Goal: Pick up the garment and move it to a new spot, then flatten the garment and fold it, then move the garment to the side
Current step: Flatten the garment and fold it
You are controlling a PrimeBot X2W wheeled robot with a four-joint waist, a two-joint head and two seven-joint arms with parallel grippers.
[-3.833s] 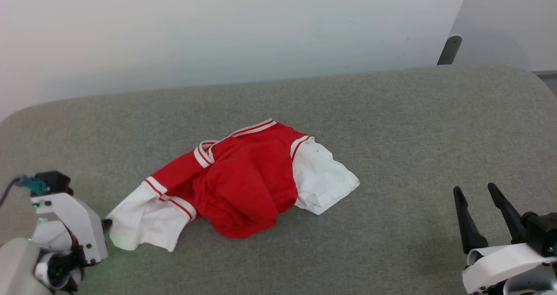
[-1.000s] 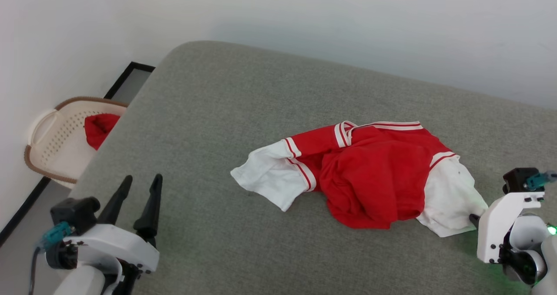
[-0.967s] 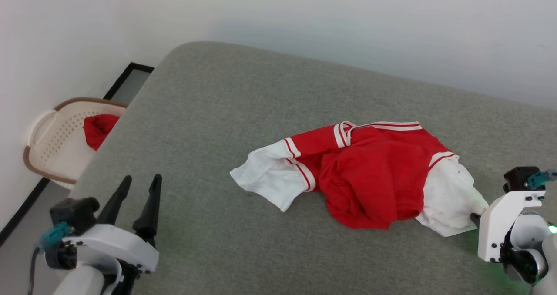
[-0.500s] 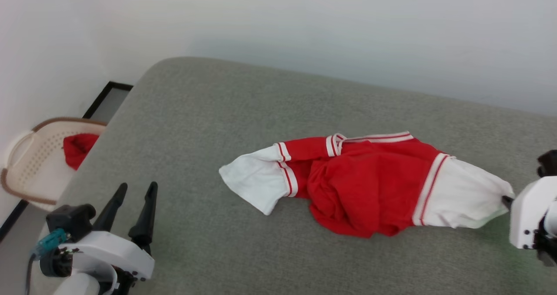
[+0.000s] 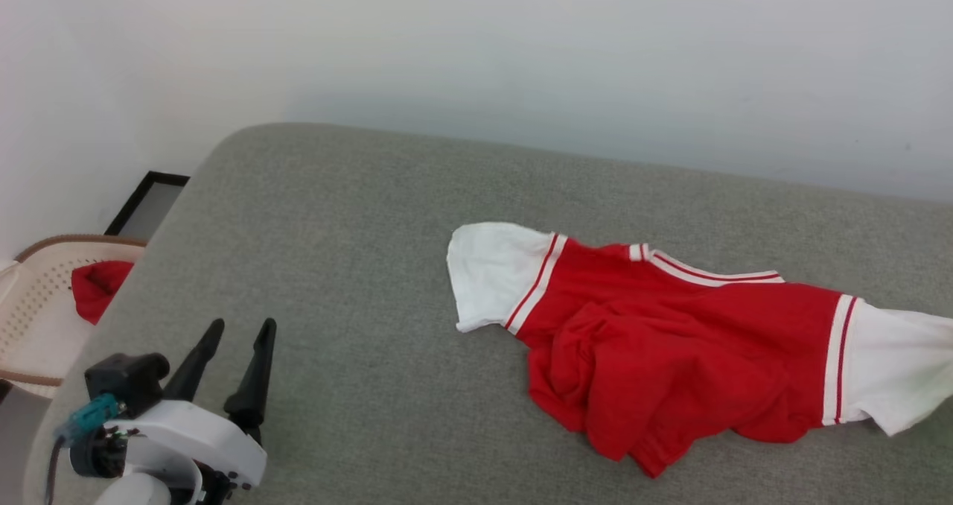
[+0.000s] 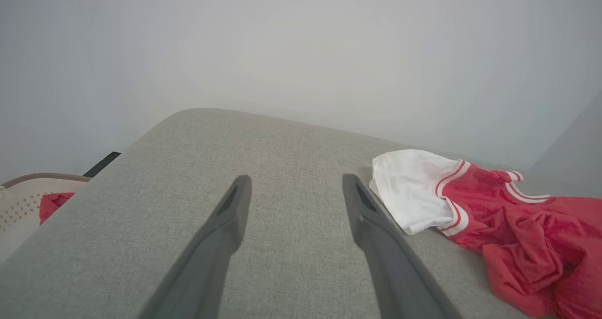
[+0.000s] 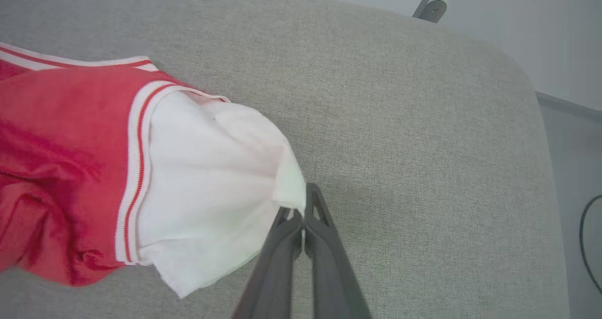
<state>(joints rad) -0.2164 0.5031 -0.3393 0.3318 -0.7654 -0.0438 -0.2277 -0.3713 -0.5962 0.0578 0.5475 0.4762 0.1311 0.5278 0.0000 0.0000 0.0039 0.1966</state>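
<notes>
Where the head view begins at its far left, one pale perforated basket [image 5: 30,296] with a brown rim stands beside the grey padded surface [image 5: 372,214], lower than its top, and holds one plain red cloth lump [image 5: 97,296]. The left wrist view shows the same basket [image 6: 28,187] and lump [image 6: 51,203] at its left edge.

Next comes the left gripper [image 5: 242,326], low in the head view, over the near left part of the surface. Its two dark fingers are spread wide with nothing between them, and its own camera shows the gripper [image 6: 296,180] above bare grey fabric, apart from the shirt.

Further right lies the one garment [image 5: 670,341], stretched out sideways across the right half of the surface. It has two white sleeves. The left sleeve [image 5: 495,274] lies flat and loose, edged by white-and-red striped trim. The red body between the sleeves is bunched into folds along its near side, with the striped neckline [image 5: 707,272] on the far side. The right sleeve [image 5: 893,371] runs out past the head view's right edge.

In the right wrist view, the right gripper [image 7: 301,213] has its two fingers pressed together, pinching the outer edge of that white sleeve [image 7: 207,178]. The sleeve fans out from the pinch towards the red body [image 7: 56,145]. Beyond the surface's far corner stands one grey metal post [image 7: 430,6].
</notes>
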